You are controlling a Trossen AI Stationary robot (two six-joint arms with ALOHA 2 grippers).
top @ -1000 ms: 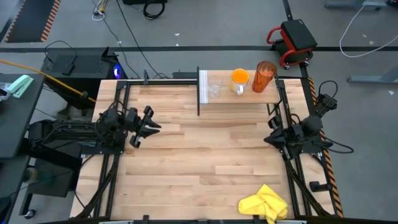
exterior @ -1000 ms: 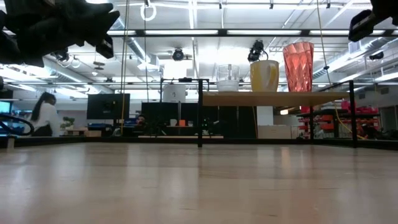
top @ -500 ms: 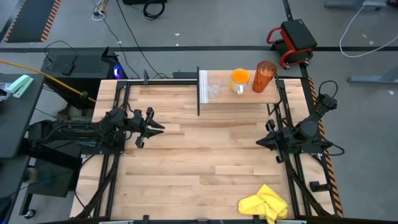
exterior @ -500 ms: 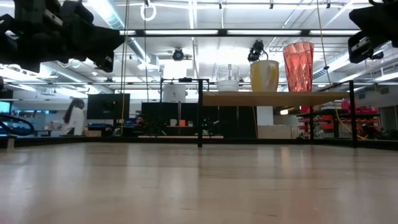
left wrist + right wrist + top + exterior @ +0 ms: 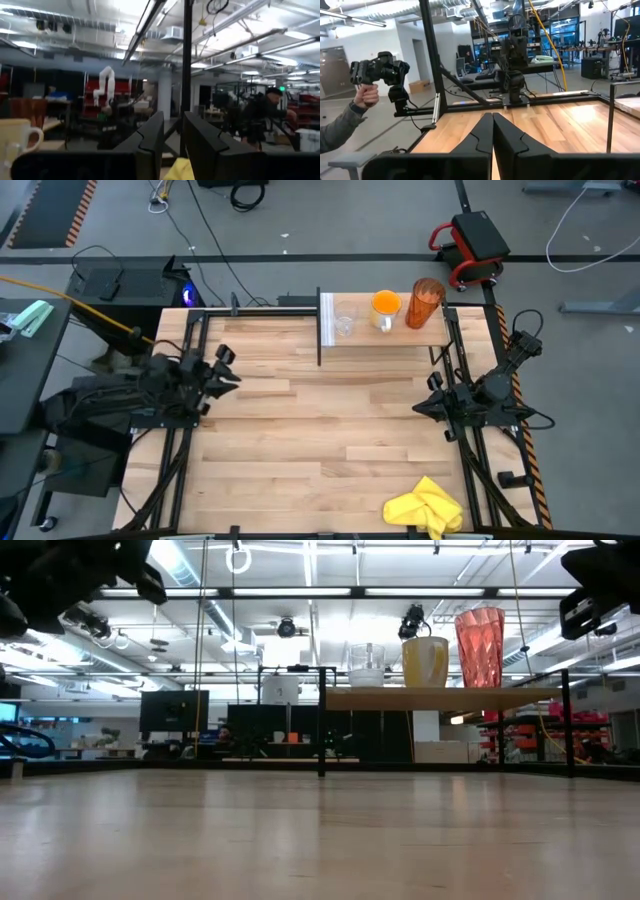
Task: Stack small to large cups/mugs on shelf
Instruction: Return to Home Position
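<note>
Three vessels stand in a row on the shelf (image 5: 385,337) at the table's far edge, each upright on its base. They are the clear glass cup (image 5: 344,320), the orange mug (image 5: 386,305) and the tall amber tumbler (image 5: 424,302). The low view shows the same row: cup (image 5: 367,665), mug (image 5: 425,661), tumbler (image 5: 480,632). My left gripper (image 5: 224,368) hovers over the table's left edge, its fingers a narrow gap apart (image 5: 173,131). My right gripper (image 5: 418,409) hovers near the right edge, shut (image 5: 492,120) and empty. Both are far from the cups.
A crumpled yellow cloth (image 5: 425,508) lies at the table's near right corner. The shelf stands on black posts (image 5: 321,720). Bare wooden tabletop (image 5: 330,420) spreads between the arms. Beyond the table, a person's hand (image 5: 367,95) holds a black device.
My left gripper has drawn back toward the table's left edge and risen in the low view. My right gripper dipped slightly and swung a little toward the table's middle, then held still. The cups have not moved.
</note>
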